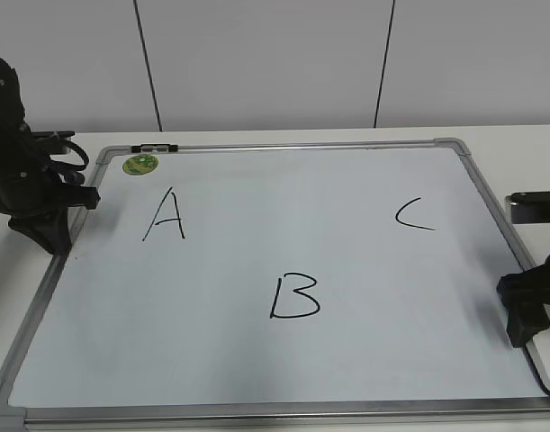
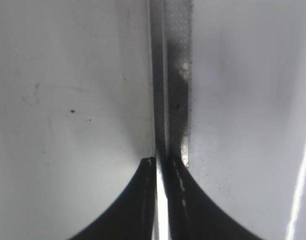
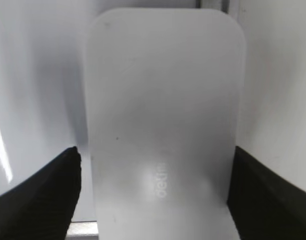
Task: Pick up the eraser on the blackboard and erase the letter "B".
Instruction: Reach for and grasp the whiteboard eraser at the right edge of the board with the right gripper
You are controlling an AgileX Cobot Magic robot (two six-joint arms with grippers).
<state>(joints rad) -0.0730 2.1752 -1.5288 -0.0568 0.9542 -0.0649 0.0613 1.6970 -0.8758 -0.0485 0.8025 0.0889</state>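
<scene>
The blackboard (image 1: 293,146) lies flat on the table, white with a silver frame. The black letter "B" (image 1: 294,297) is near its front middle. The eraser (image 3: 163,110), a white rounded block with faint grey lettering, lies on the board (image 3: 37,75) in the right wrist view. My right gripper (image 3: 155,160) is open and straddles it, with a small gap at the left finger. In the exterior view the right gripper (image 1: 525,328) is at the board's right edge and hides part of the eraser. My left gripper (image 1: 54,238) is shut and empty over the board's left frame (image 2: 175,75), as the left wrist view (image 2: 163,162) shows.
The letter "A" (image 1: 166,216) is at the board's left and the letter "C" (image 1: 411,214) at its right. A small green round magnet (image 1: 140,164) and a black clip (image 1: 154,148) sit at the far left corner. A white wall stands behind the table.
</scene>
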